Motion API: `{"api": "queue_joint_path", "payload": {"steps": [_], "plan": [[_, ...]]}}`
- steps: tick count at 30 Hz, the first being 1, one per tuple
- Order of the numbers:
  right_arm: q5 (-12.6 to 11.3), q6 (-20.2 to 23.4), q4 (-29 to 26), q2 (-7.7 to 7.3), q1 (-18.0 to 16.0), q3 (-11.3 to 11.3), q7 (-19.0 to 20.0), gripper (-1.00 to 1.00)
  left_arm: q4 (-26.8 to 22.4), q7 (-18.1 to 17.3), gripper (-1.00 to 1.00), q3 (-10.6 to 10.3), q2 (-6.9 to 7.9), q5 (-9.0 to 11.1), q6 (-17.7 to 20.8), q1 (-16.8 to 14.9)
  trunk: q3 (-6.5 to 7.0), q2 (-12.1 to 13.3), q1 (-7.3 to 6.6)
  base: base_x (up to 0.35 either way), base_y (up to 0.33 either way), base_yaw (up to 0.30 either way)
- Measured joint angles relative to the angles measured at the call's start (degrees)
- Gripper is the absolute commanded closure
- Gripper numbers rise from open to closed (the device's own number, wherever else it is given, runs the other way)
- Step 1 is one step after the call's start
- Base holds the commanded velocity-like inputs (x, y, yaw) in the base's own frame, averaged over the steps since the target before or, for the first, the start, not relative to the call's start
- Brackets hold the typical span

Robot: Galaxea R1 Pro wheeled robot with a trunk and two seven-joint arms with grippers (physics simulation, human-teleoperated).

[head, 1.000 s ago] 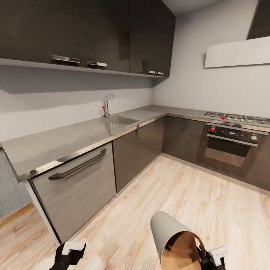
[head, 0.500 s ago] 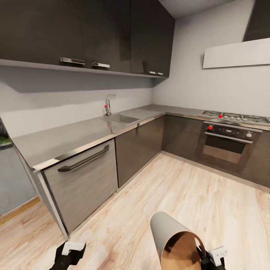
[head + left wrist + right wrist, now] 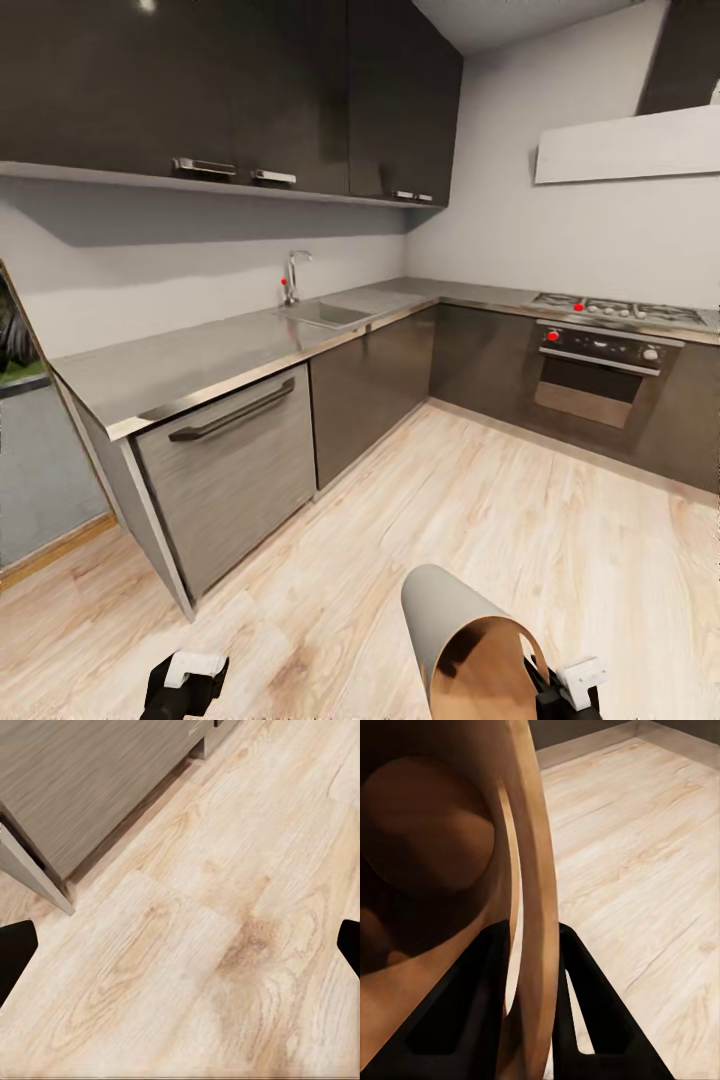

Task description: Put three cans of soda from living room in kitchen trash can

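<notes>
I am in the kitchen. The tash can, pale grey outside and brown inside, is carried tilted low at my right, its mouth facing me. My right gripper is shut on its rim; in the right wrist view the two black fingers clamp the bin's wall from both sides, and the brown inside looks bare. My left gripper hangs low on the left, open with nothing in it, its fingertips wide apart over floorboards. The cans of soda are out of view.
An L-shaped run of dark cabinets with a steel worktop stands ahead: dishwasher front at the left, sink with tap behind, black oven under a hob at the right. Light wood floor spreads between them and me.
The whole head picture has shifted: the camera has moved, so the counter end now shows further right and a gap opens at the left. Both grippers and the bin keep their places.
</notes>
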Motion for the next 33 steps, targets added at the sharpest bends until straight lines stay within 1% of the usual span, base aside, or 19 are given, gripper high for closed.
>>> {"api": "queue_joint_path", "payload": {"steps": [5,14,21,31,33], "plan": [[0.04,-0.01,0.0,0.02,0.0,0.1,0.02,1.0,0.01,0.0,-1.0,0.0,0.0,0.03,0.0,0.0,0.0,0.0,0.0,-0.124,0.0,0.0],[-0.08,0.06,0.0,0.08,0.01,0.11,-0.05,1.0,0.01,0.02,-1.0,-0.01,0.0,0.08,-0.04,0.0,0.0,0.0,0.0,-0.025,0.0,0.05],[-0.05,0.07,0.0,0.08,0.01,0.14,-0.07,1.0,0.01,0.01,-1.0,-0.01,0.0,0.08,-0.07,0.0,0.0,0.0,0.0,-0.003,0.0,0.167],[-0.03,0.06,0.0,0.09,0.01,0.23,-0.01,1.0,0.01,0.01,-1.0,-0.01,0.0,0.07,-0.05,0.0,0.0,0.0,0.0,0.0,0.0,0.233],[0.15,0.02,0.02,0.11,0.03,0.41,-0.64,1.0,0.01,0.01,-1.0,-0.05,0.0,0.04,-0.06,0.0,0.0,0.0,0.0,0.0,0.0,0.245]]}}
